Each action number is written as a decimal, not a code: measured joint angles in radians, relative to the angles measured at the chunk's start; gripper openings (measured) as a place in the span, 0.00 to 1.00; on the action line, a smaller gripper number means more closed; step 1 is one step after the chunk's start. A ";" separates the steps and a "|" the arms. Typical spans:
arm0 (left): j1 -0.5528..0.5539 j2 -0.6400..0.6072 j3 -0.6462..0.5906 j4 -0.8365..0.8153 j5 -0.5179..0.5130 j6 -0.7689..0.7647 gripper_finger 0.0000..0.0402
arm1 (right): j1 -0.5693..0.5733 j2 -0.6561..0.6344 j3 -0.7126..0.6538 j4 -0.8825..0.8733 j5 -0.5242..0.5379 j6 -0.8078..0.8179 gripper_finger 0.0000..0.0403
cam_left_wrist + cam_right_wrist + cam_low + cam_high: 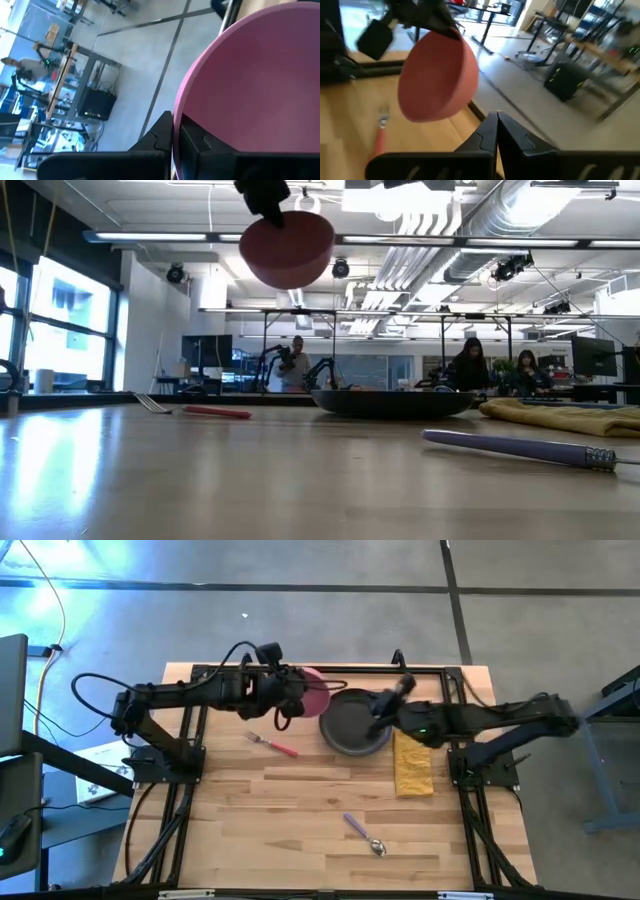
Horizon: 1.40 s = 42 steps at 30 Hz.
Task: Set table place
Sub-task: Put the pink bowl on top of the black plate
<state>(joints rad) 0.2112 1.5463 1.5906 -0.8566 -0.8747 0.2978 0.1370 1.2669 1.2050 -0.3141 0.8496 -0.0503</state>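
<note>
My left gripper [297,692] is shut on the pink bowl [316,690], high above the table's far side; the bowl also shows in the low view [287,248] and the right wrist view [437,82]. My right gripper [496,134] is shut and empty, over the right part of the dark round plate [350,725], which rests flat on the table [290,815]. The pink-handled fork [273,745] lies left of the plate. The yellow napkin [413,765] lies to its right. The purple-handled spoon [364,834] lies near the front. My left gripper holds the bowl by its rim [176,131], one finger inside the bowl and one outside. The fingers come at it from the table's left side. The bowl hangs lifted clear of the table, tilted, below and beside the gripper [262,195].
The table's black rail frame [320,668] runs along the far edge just behind the bowl and plate. Bare wood lies between the fork, spoon and napkin. People sit and stand in the room beyond the table [470,365].
</note>
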 joint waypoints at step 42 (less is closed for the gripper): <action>0.017 0.000 0.000 0.056 0.026 0.065 0.00 | -0.180 0.326 0.137 0.092 -0.162 0.081 0.39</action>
<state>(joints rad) 0.2287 1.5463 1.5902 -0.8011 -0.8482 0.3625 -0.0433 1.5925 1.3419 -0.2221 0.6872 0.0304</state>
